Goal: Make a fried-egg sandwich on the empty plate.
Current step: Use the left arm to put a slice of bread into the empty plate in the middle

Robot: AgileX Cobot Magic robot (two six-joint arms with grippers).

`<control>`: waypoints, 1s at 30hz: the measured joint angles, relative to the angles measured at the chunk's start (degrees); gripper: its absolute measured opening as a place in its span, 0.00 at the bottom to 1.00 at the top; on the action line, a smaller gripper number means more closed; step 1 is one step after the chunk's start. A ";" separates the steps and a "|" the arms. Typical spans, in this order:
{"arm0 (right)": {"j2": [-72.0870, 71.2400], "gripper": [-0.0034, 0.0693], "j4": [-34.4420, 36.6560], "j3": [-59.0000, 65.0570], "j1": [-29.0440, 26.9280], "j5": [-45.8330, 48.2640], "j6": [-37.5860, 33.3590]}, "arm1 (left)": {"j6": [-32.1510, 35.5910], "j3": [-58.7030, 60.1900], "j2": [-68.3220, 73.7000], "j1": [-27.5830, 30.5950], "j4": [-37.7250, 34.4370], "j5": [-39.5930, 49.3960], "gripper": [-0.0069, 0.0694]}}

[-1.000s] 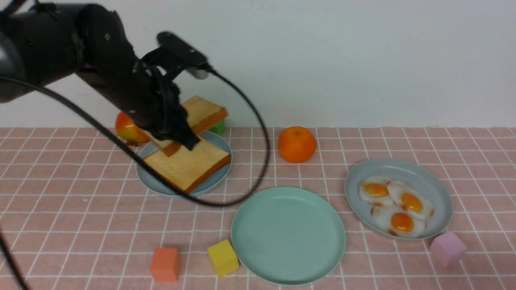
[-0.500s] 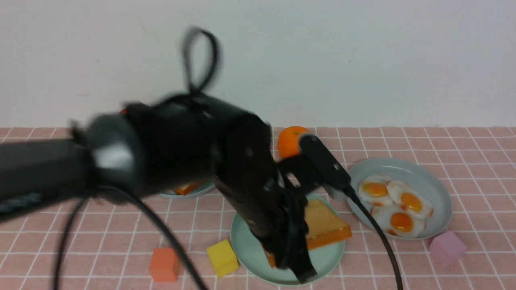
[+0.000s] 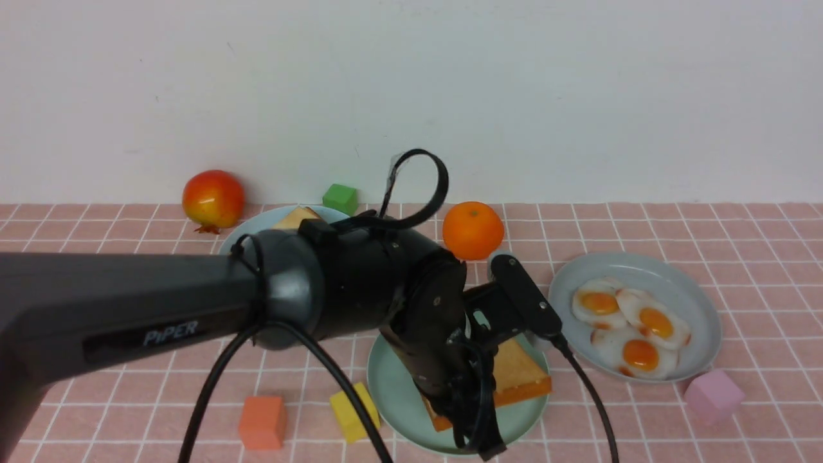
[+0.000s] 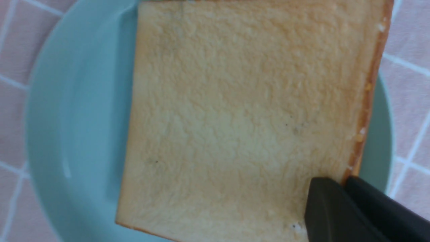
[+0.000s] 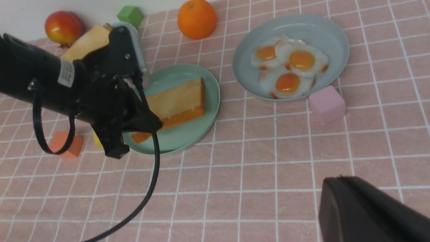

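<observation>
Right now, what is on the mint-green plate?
One toast slice sits tilted on the mint-green plate, a corner pinched by the left gripper. Its top face is bare; what lies beneath the slice is hidden.

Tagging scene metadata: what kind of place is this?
Likely a staged tabletop robot rig, not a real kitchen: pink grid mat against a plain white wall, toy fried eggs, loose coloured blocks.

The left arm (image 3: 128, 315) stretches across the pink tiled table (image 3: 739, 244). The left gripper (image 3: 477, 424) points down at the near corner of a toast slice (image 3: 521, 373) over the green plate (image 3: 395, 386). Farther right, three fried eggs (image 3: 633, 328) lie on a grey plate (image 3: 701, 302).
</observation>
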 joint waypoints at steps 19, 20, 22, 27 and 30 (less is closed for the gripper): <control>0.00 0.06 0.11 0.00 0.00 0.52 0.00 | 0.23 0.00 1.36 0.06 5.22 -0.55 0.14; 0.00 0.06 0.21 0.00 0.00 0.52 0.00 | 0.23 0.00 1.40 0.06 5.22 -0.62 0.17; 0.00 0.06 0.24 0.00 0.00 0.52 0.00 | 0.23 0.00 1.42 0.06 5.22 -0.68 0.23; 0.00 0.06 0.24 0.00 0.00 0.52 0.00 | -1.20 0.00 1.42 0.06 5.22 -0.86 0.47; 0.00 0.06 0.24 0.00 0.00 0.52 0.00 | -3.37 0.00 1.42 0.06 5.22 -0.97 0.57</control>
